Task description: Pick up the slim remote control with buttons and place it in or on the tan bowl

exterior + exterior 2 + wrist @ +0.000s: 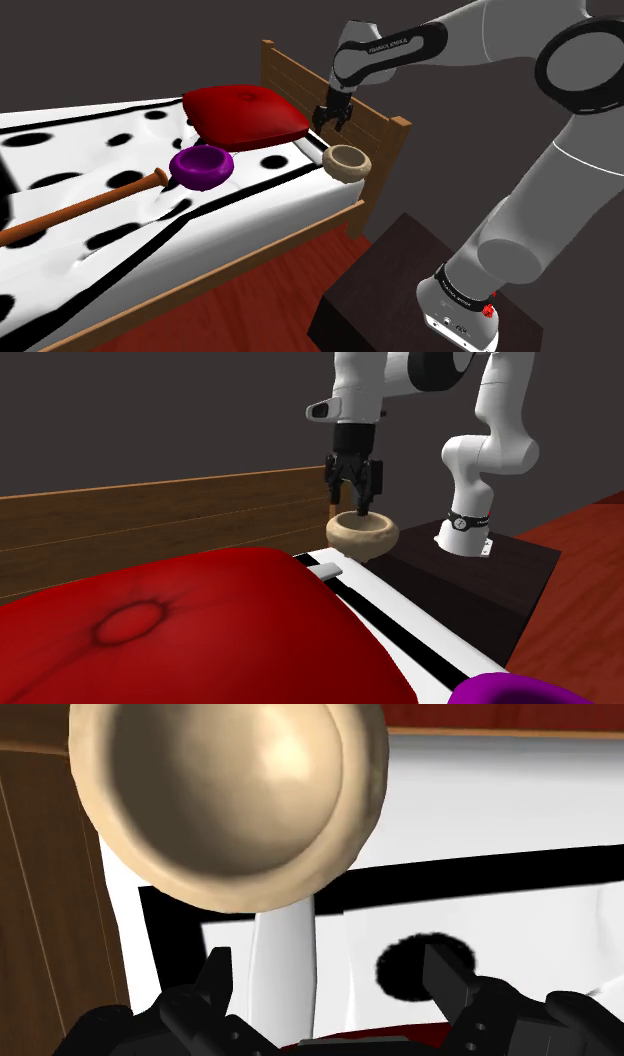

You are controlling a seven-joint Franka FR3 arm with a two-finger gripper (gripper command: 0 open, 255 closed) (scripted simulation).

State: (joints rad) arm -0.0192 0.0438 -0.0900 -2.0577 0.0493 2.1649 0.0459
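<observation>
Well, it's tight up at this corner. The tan bowl (347, 163) sits on the bed (250, 215) right by the wooden headboard (290, 75) and near the mattress's side edge, with the red pillow (245, 115) close on its other side. That leaves only a narrow strip of cover between them. Further down the bed there's more room, past the purple bowl (202, 167) and the bat (80, 210).

The remote (285, 974), drawn plain white, lies on that strip with one end at the bowl's foot.

The arm (540, 180) rises from its stand (400, 290) and reaches across, wrist bent downward. The claw (328, 959) hangs over the remote with its fingers spread wide, gripping nothing.
</observation>
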